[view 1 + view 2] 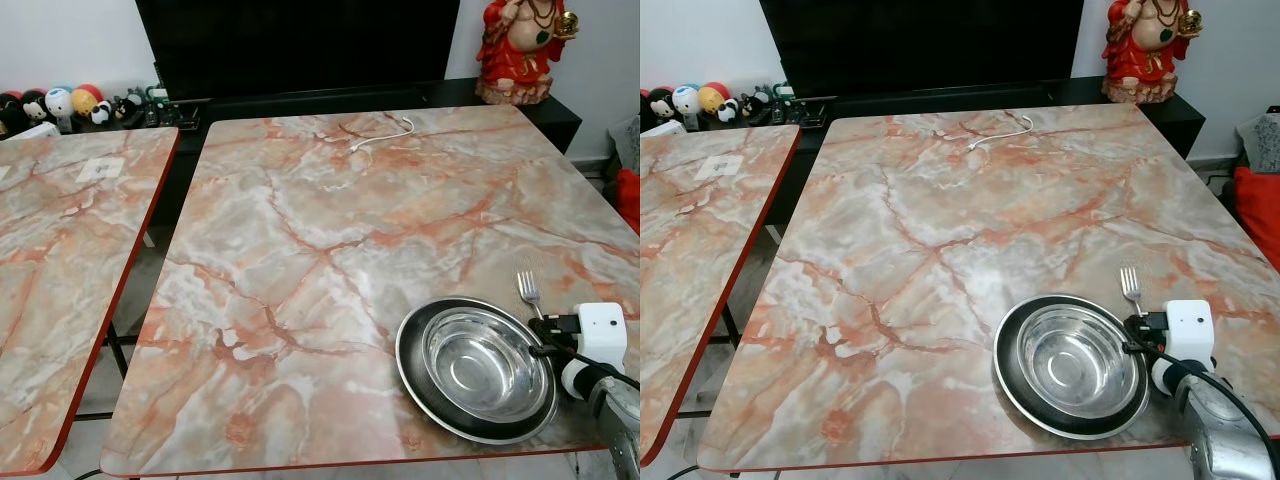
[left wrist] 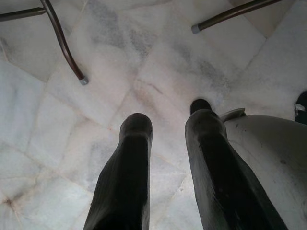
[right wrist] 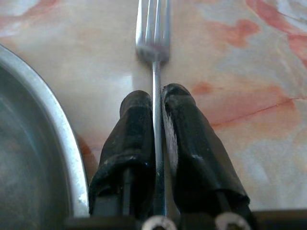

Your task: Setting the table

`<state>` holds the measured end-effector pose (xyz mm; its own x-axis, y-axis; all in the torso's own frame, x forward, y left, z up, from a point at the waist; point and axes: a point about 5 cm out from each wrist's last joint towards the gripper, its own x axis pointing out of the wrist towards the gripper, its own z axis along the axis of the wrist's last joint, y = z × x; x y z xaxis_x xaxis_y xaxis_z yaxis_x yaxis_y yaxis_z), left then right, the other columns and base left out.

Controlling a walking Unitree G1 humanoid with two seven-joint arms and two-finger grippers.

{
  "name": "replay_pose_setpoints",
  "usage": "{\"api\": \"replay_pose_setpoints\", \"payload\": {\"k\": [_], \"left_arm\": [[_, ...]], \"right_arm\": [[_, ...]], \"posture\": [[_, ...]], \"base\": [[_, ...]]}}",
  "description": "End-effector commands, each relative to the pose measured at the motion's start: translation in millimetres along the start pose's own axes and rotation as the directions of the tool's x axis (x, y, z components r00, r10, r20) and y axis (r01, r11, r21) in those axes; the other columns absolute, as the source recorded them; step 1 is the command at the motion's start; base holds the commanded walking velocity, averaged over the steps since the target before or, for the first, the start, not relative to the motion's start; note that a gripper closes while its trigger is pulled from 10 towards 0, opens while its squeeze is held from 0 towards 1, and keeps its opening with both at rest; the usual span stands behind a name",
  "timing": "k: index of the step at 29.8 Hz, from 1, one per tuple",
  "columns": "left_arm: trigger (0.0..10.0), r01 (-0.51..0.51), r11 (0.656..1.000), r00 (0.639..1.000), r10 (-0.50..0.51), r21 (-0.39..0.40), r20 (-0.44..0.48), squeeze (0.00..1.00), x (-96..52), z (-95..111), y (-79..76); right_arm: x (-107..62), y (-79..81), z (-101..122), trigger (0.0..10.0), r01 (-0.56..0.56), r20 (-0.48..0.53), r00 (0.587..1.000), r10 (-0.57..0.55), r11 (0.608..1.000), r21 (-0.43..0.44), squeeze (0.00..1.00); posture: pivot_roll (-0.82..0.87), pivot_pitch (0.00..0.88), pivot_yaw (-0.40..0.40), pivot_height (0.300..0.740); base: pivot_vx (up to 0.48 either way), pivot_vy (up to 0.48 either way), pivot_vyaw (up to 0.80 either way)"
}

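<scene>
A steel bowl (image 1: 487,362) sits inside a dark-rimmed steel plate (image 1: 412,368) at the near right of the marble table (image 1: 330,250). Just right of the plate lies a steel fork (image 1: 529,292), tines pointing away from me. My right gripper (image 3: 156,103) is shut on the fork's handle (image 3: 156,143), low over the tabletop beside the plate's rim (image 3: 62,139). My left gripper (image 2: 168,125) hangs open above the white floor, nothing between its fingers.
A second marble table (image 1: 60,250) stands to the left across a narrow gap. A white cable (image 1: 385,132) lies at the far edge. Behind are a dark TV unit, a red figurine (image 1: 520,45) and small toys (image 1: 60,105). Table legs (image 2: 64,45) cross the floor.
</scene>
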<state>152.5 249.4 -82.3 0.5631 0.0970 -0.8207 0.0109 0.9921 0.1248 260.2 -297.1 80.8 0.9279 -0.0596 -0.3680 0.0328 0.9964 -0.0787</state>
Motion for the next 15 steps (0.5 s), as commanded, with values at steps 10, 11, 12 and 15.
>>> {"api": "replay_pose_setpoints", "payload": {"k": [10,11,12,15], "left_arm": [[10.0,-0.009,1.000,1.000,0.009,0.010,-0.018,0.00,-1.6,-4.4,4.4],[10.0,-0.009,1.000,1.000,0.009,0.009,-0.018,0.00,-1.6,-4.3,4.5],[10.0,-0.009,1.000,1.000,0.009,0.009,-0.018,0.00,-1.6,-4.3,4.5],[10.0,-0.010,1.000,1.000,0.010,0.009,-0.017,0.00,-1.6,-4.2,4.6]], "right_arm": [[-0.2,-9.9,7.7,10.0,0.070,0.030,0.997,-0.069,0.997,-0.025,0.00],[-1.0,-10.4,15.0,10.0,0.088,0.079,0.993,-0.086,0.996,-0.017,0.00],[-1.0,-10.4,15.0,10.0,0.088,0.079,0.993,-0.086,0.996,-0.017,0.00],[-5.3,-4.2,33.5,10.0,0.098,0.209,0.974,-0.093,0.995,-0.018,0.00]], "posture": [[-0.12,0.039,0.070,0.740],[-0.12,0.037,0.070,0.740],[-0.12,0.037,0.070,0.740],[-0.12,0.038,0.071,0.740]], "base": [[0.000,0.000,0.00],[0.000,0.000,0.00],[0.000,0.000,0.00],[0.000,0.000,0.00]]}}
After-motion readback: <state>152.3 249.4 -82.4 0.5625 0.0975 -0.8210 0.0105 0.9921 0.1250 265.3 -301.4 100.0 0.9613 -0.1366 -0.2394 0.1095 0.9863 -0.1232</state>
